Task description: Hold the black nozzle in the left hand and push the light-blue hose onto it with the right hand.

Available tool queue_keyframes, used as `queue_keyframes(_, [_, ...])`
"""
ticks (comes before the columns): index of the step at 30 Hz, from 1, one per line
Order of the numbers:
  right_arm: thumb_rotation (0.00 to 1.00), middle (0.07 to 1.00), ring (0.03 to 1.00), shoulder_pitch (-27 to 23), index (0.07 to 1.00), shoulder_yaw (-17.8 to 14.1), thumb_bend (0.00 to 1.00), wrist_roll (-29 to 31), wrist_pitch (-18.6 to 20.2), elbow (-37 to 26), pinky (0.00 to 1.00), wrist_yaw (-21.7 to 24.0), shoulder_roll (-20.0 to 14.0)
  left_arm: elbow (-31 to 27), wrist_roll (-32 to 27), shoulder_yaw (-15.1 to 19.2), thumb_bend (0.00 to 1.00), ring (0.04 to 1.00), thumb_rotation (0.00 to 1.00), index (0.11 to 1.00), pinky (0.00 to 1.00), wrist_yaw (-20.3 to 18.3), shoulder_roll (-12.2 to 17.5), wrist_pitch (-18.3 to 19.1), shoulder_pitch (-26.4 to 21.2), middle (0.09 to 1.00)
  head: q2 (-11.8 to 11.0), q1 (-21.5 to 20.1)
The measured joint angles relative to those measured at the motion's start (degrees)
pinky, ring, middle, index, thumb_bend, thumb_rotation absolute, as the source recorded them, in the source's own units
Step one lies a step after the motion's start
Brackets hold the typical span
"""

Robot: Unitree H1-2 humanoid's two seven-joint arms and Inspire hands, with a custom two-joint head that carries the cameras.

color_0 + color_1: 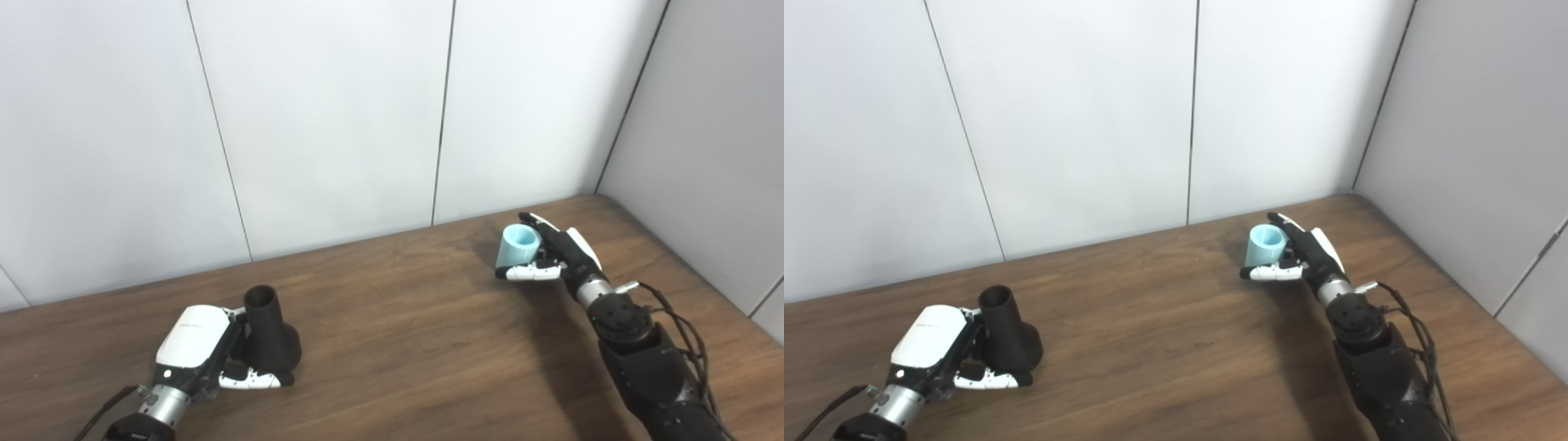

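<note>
The black nozzle [269,334] stands upright on the wooden table [398,343] at the near left, wide base down and narrow tube up. My left hand [202,349] is wrapped around its base from the left. Its thumb [254,381] lies across the front and its other fingers are hidden behind. The light-blue hose [517,245], a short open tube, is at the far right. My right hand [551,254] holds it, with the fingers [539,223] reaching along its far side and the thumb [530,272] pressed across its lower front. The hose's bottom end is hidden.
White wall panels [337,122] close off the table's back edge, and another wall [704,153] runs along its right side, forming a corner near my right hand. Bare wood lies between the two hands.
</note>
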Motion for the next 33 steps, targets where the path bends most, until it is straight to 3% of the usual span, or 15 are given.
queue_keyframes(2, [0.12,0.839,0.819,-0.22,0.855,0.98,0.82,-1.12,0.0,0.03,0.76,-0.21,-0.12,0.0,0.0,0.0,0.5,0.425,0.0,0.519,0.4,0.0,0.01,-0.01,0.0,0.465,0.17,0.09])
queue_keyframes(4, [0.03,0.734,0.69,-0.52,0.763,2.2,0.76,-2.99,0.15,0.07,0.63,-0.79,-0.47,0.0,0.0,-0.02,0.5,0.419,0.0,0.506,0.41,0.0,0.03,-0.01,0.02,0.46,0.44,0.09])
queue_keyframes(6, [0.01,0.676,0.617,-0.94,0.718,3.18,0.72,-4.88,0.55,0.18,0.56,-1.71,-0.88,0.0,0.0,-0.02,0.5,0.42,0.0,0.518,0.4,0.0,0.05,-0.01,0.02,0.465,0.44,0.09])
queue_keyframes(8, [0.0,0.525,0.422,-1.31,0.588,3.51,0.54,-5.99,0.94,0.53,0.4,-2.55,-1.05,0.0,0.0,-0.03,0.5,0.425,0.0,0.521,0.41,-0.02,0.04,-0.01,0.02,0.464,0.7,0.26])
queue_keyframes(10, [0.0,0.488,0.391,-1.44,0.557,3.5,0.52,-6.59,1.18,0.8,0.35,-3.36,-1.03,-0.05,-0.01,-0.03,0.5,0.434,0.0,0.505,0.44,-0.11,0.04,-0.02,0.02,0.47,0.79,0.26])
queue_keyframes(14, [0.0,0.48,0.376,-1.46,0.548,3.39,0.51,-6.59,1.05,1.42,0.32,-4.97,-0.92,-0.06,-0.09,-0.03,0.51,0.434,0.0,0.493,0.43,-0.22,0.04,-0.03,0.02,0.478,0.88,0.18])
queue_keyframes(27, [0.0,0.481,0.38,-1.31,0.55,2.6,0.51,-6.5,0.74,1.62,0.33,-7.52,0.02,-0.07,-0.14,-0.07,0.51,0.423,0.0,0.503,0.42,-0.22,0.04,-0.06,0.02,0.468,1.14,0.97])
queue_keyframes(33, [0.0,0.503,0.421,0.48,0.508,2.01,0.52,-5.54,5.51,-9.51,0.4,-6.71,3.01,-0.93,-0.34,0.0,0.5,0.43,0.0,0.516,0.42,-0.38,0.51,0.31,0.47,0.472,1.49,5.61])
